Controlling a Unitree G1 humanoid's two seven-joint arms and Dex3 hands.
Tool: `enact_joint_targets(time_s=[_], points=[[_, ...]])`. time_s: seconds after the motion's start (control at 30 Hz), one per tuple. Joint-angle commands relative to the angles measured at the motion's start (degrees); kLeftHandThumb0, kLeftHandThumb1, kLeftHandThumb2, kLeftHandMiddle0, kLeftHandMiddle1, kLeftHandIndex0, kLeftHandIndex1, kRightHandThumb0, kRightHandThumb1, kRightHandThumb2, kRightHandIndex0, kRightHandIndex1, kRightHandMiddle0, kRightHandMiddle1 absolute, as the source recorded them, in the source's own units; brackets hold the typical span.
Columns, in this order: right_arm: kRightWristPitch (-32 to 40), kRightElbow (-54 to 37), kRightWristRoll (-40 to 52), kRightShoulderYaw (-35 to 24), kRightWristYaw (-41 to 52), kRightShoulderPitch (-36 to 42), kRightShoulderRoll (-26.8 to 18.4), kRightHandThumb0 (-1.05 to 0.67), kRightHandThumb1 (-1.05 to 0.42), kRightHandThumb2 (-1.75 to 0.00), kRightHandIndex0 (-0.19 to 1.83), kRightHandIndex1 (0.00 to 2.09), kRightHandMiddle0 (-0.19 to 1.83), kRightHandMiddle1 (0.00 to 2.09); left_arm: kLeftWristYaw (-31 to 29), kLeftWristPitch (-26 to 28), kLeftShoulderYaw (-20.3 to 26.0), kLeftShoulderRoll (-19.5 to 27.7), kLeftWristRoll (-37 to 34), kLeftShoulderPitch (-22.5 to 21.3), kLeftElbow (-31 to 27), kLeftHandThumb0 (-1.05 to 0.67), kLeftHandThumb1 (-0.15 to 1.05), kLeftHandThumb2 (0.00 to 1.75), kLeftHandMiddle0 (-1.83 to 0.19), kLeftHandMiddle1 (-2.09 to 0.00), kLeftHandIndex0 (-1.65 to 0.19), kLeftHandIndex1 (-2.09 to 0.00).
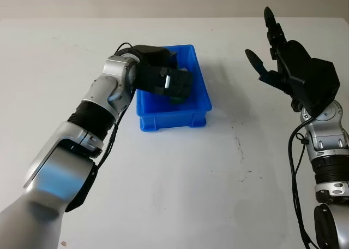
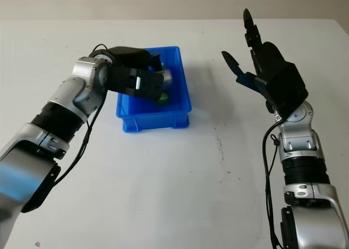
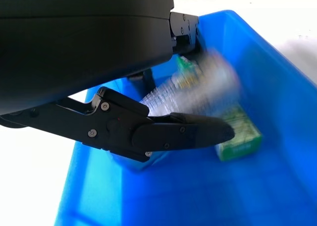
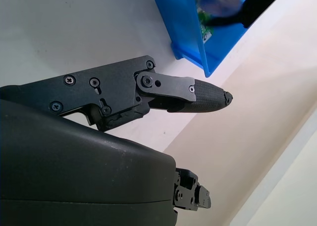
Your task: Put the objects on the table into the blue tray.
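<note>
Inside the blue tray [image 1: 199, 102], left hand [image 2: 143, 81] around a clear bottle [image 3: 198, 84] above a green box [image 3: 240, 137]; right hand [image 1: 292, 63] open, well aside.

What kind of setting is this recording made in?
Probably a lab or test bench: a bare white table against a plain wall, holding one blue plastic tray with a clear plastic bottle and a green box. The left hand is over the tray; the right hand is raised, open.

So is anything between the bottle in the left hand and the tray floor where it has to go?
Yes, a green box. The left hand holds the clear bottle inside the blue tray, with the green box lying under it on the floor. The right hand is open, raised well off to the tray's right.
</note>
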Motion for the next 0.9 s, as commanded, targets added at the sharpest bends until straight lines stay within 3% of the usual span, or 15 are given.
enact_joint_targets(time_s=[0.0, 0.07, 0.1, 0.13, 0.2, 0.27, 0.4, 0.47, 0.57, 0.77, 0.87], points=[[0.3, -0.9, 0.4, -0.3, 0.2, 0.2, -0.3, -0.58, -1.05, -0.52, -0.19, 0.00, -0.19, 0.00, 0.2, 1.1, 2.0, 0.8, -2.3, -0.6, -2.2, -0.79, 1.05, 0.51, 0.01, -0.64, 0.18, -0.06], [-0.6, 0.0, 0.6, -0.4, 0.3, -0.1, -0.2, -0.58, -1.05, -0.52, -0.19, 0.00, -0.19, 0.00, 0.9, 2.1, 4.4, 0.4, -5.9, -0.1, -4.2, -0.77, 1.05, 0.50, 0.05, -1.18, 0.17, -0.06], [-0.9, 0.4, 0.7, -0.4, 0.3, -0.2, -0.2, -0.58, -1.05, -0.52, -0.19, 0.00, -0.19, 0.00, 1.2, 2.5, 5.3, 0.3, -7.5, 0.2, -5.0, -0.77, 1.05, 0.50, 0.13, -1.28, 0.17, -0.05], [-1.1, 0.6, 0.7, -0.4, 0.2, -0.3, -0.2, -0.58, -1.05, -0.52, -0.19, 0.00, -0.19, 0.00, 1.4, 2.7, 6.2, 0.3, -9.1, 0.4, -5.9, -0.76, 1.05, 0.50, 0.16, -1.13, 0.17, -0.05], [-0.8, 0.4, 0.6, -0.4, 0.1, -0.3, -0.1, -0.58, -1.05, -0.52, -0.19, 0.00, -0.19, 0.00, 2.0, 1.6, 8.5, 0.4, -13.1, 1.0, -7.6, -0.74, 1.05, 0.49, 0.18, -0.37, 0.16, -0.06], [-0.8, 0.3, 0.8, -0.5, 0.2, -0.3, -0.1, -0.58, -1.05, -0.52, -0.19, 0.00, -0.19, 0.00, 2.3, 1.2, 11.6, 0.3, -18.0, 1.5, -9.9, -0.73, 1.05, 0.48, 0.18, -0.16, 0.16, -0.06], [-1.1, 0.2, 0.1, -0.2, -0.3, -0.4, -0.4, -0.61, -1.05, -0.52, -0.19, 0.00, -0.19, 0.00, 3.8, -1.2, 19.9, -1.1, -30.7, 3.0, -14.7, -0.68, 1.05, 0.48, 0.11, -0.11, 0.10, -0.09], [-0.8, 0.1, 0.1, -0.4, -0.6, -0.7, -0.2, -0.62, -1.05, -0.53, -0.19, 0.00, -0.19, 0.00, 6.2, 3.4, 27.5, -3.9, -40.7, 4.4, -20.2, -0.64, 1.05, 0.49, 0.09, -0.11, 0.08, -0.10], [0.6, -0.3, 1.3, -0.9, -0.8, -1.1, 0.5, -0.63, -1.05, -0.53, -0.19, 0.00, -0.19, 0.00, 10.1, 7.4, 33.3, -5.8, -48.9, 6.9, -26.3, -0.65, 1.05, 0.49, 0.09, -0.09, 0.11, -0.09], [2.9, -0.4, 6.7, -2.9, 0.6, -1.9, 2.6, -0.63, -1.05, -0.54, -0.19, 0.00, -0.19, 0.00, 15.7, 4.9, 38.1, -4.5, -53.7, 13.6, -30.3, -0.74, 1.05, 0.60, 0.19, -0.01, 0.19, -0.01], [3.3, 0.4, 9.4, -3.9, 1.4, -2.4, 3.8, -0.60, -1.05, -0.58, -0.19, 0.00, -0.19, 0.00, 18.2, 3.0, 39.5, -3.4, -53.2, 19.8, -29.6, -0.72, 1.05, 0.61, 0.19, 0.00, 0.19, 0.00]])
